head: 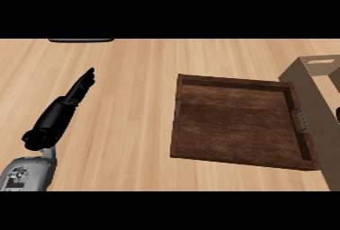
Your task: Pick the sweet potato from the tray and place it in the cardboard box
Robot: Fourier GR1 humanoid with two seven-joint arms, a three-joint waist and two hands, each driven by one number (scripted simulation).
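The dark brown wooden tray (234, 122) lies right of the middle of the counter, and only bare wood shows inside it. No sweet potato is visible anywhere. The tan cardboard box (317, 92) stands against the tray's right side and is cut off by the view's right edge. My left hand (72, 98) is at the left, well apart from the tray. It is open, with its fingers straight and pointing away and holding nothing. A small dark sliver (337, 114) shows at the right edge over the box. It looks like part of my right hand, and the rest of it is out of view.
A dark grey flat object (81, 40) pokes in at the counter's far edge, upper left. Light wooden counter top (133, 134) stretches between my left hand and the tray.
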